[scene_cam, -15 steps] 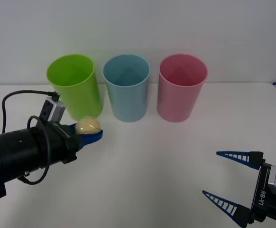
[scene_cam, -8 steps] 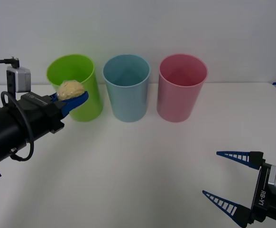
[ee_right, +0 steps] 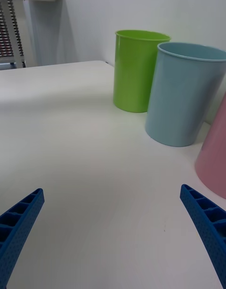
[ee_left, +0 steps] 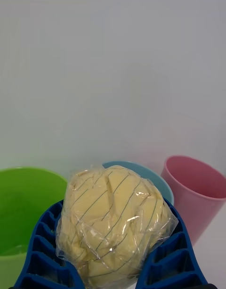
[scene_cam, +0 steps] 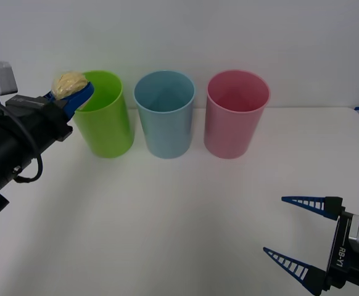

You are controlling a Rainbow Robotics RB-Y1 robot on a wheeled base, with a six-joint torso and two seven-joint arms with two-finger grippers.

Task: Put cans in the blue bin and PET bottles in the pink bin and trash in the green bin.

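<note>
One light, crinkly wad — the trash [scene_cam: 69, 82] — sits pinched in our left gripper [scene_cam: 74, 94] at the green bin [scene_cam: 103, 117]'s left rim, soft enough to squash, while our right gripper [scene_cam: 303, 235] waits near-right, spread wide and empty.

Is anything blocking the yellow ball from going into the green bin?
No. The left gripper holds the trash at the rim of the green bin, whose mouth is open. The right gripper waits far off, open.
</note>
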